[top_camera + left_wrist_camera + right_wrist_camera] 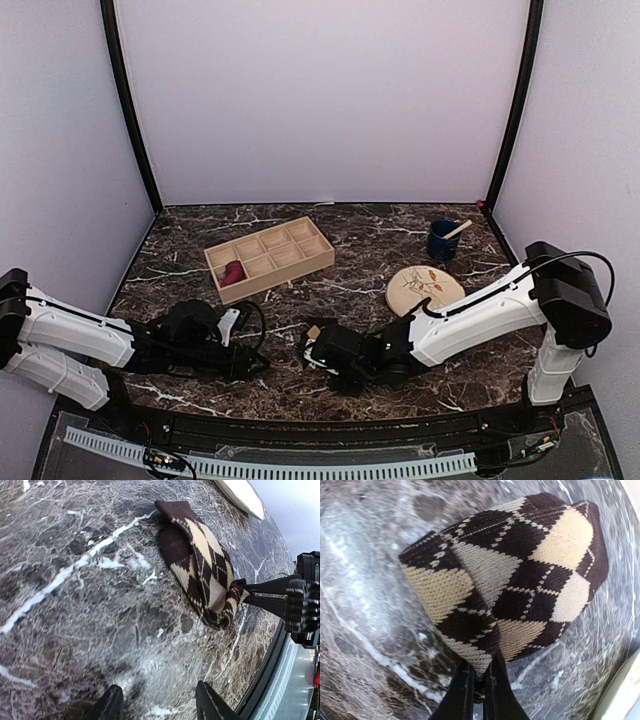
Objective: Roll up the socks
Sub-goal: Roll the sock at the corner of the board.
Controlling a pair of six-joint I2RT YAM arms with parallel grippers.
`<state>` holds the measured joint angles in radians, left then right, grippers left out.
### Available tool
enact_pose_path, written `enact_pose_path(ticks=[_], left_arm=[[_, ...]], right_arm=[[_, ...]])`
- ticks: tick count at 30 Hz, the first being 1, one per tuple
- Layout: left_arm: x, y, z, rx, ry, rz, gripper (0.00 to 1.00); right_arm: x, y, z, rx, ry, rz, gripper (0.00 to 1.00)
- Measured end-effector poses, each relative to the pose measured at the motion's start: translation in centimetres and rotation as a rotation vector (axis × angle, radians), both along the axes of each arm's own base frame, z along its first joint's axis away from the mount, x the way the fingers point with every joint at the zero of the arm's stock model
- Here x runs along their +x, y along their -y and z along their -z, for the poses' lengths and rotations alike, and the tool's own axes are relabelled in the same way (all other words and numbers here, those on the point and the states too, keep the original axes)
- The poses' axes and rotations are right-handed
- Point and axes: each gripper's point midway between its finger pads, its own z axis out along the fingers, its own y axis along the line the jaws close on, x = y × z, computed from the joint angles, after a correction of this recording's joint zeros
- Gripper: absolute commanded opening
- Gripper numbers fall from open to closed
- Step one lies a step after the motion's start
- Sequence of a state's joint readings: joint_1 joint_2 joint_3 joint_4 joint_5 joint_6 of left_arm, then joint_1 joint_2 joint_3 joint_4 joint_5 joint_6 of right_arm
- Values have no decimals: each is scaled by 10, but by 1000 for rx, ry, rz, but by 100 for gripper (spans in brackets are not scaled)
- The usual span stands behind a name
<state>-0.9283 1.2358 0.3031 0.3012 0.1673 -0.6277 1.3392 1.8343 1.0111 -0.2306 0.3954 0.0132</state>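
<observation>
The dark brown sock with tan argyle diamonds [200, 565] lies folded on the marble table between the two arms. My right gripper [479, 682] is shut on its folded end, which bulges up in front of the fingers [265, 592]. From above only a tan patch of that sock [314, 333] shows beside the right gripper [316, 352]. My left gripper [160, 705] stands open a little short of the sock, with bare marble between its fingertips; from above it sits left of the sock [255, 360]. A maroon-red sock [233, 272] lies in a near-left compartment of the wooden tray.
A wooden tray [290, 262] with several compartments stands behind the grippers. A round wooden plate [425, 288] lies to the right, with a dark blue cup [441, 240] holding a wooden stick behind it. The table's front edge runs close by [270, 665].
</observation>
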Motion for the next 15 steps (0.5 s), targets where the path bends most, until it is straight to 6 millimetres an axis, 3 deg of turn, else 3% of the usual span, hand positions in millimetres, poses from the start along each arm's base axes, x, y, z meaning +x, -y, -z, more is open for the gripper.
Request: enact_pose_path(ticks=[6,15], left_arm=[[1,11,1,-12,28,57,52],[-2,20,-12,-97,154,156,52]], right_arm=[[-4,4,-3,-1,-87,110,0],[-27,-40,-15,59,-304,68,0]])
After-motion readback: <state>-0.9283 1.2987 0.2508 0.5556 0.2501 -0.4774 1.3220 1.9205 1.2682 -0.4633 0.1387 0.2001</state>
